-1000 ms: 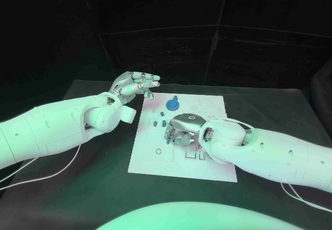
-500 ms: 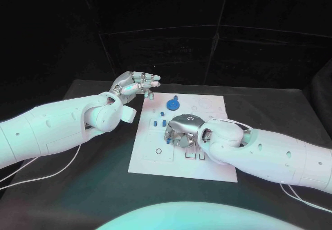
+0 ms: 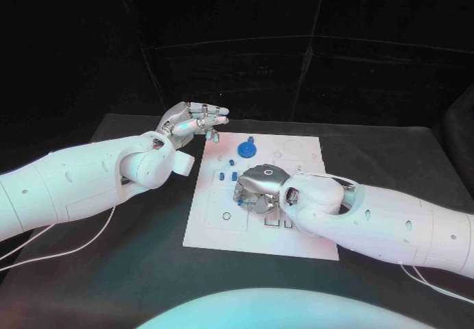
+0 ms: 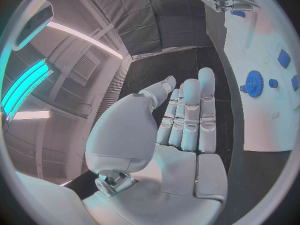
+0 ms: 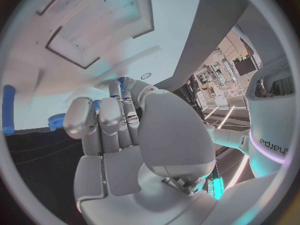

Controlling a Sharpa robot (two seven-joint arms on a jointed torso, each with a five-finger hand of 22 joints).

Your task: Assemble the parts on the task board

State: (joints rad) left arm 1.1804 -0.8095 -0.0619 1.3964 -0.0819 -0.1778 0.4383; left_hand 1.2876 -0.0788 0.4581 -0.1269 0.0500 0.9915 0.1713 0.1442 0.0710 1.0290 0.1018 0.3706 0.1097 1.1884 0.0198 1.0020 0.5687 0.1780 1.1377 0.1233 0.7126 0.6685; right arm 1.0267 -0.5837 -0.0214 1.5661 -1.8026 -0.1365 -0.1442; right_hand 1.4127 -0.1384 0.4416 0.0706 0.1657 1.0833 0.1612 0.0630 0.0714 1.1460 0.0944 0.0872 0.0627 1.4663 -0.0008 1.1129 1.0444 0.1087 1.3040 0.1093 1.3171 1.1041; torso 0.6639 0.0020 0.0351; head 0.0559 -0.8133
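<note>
Black table (image 3: 118, 274) under dark curtained walls; white rectangular task board (image 3: 265, 226) lies mid-table, long axis running near to far, its far end tipped slightly to the right.

Writing: the lettering "harpa" reads on the robot's white body in the right wrist view, first letter cut off. No legible print on the board.

Parts: blue gear-shaped part (image 3: 247, 148) sits on the far half of the board with a short blue stub rising at its far side. Small blue rectangular parts (image 3: 228, 176) lie just nearer, left of the right hand; one tiny blue piece (image 3: 230, 162) lies between them and the gear. In the right wrist view a blue elongated part (image 5: 8, 110) lies on the board.

Left silver hand (image 3: 194, 120): raised above the table's far-left area, off the board's far-left corner, fingers loosely apart, holding nothing; left wrist view shows its fingers (image 4: 189, 112) extended side by side.

Right silver hand (image 3: 259, 190): over the board's centre, palm down, fingers curled toward the surface, with a small blue part (image 5: 122, 83) at its fingertips. Whether it is pinched, I cannot tell. Hand and forearm cover the board's near-right portion.

White cables (image 3: 59, 250) trail on the table at the near left.
</note>
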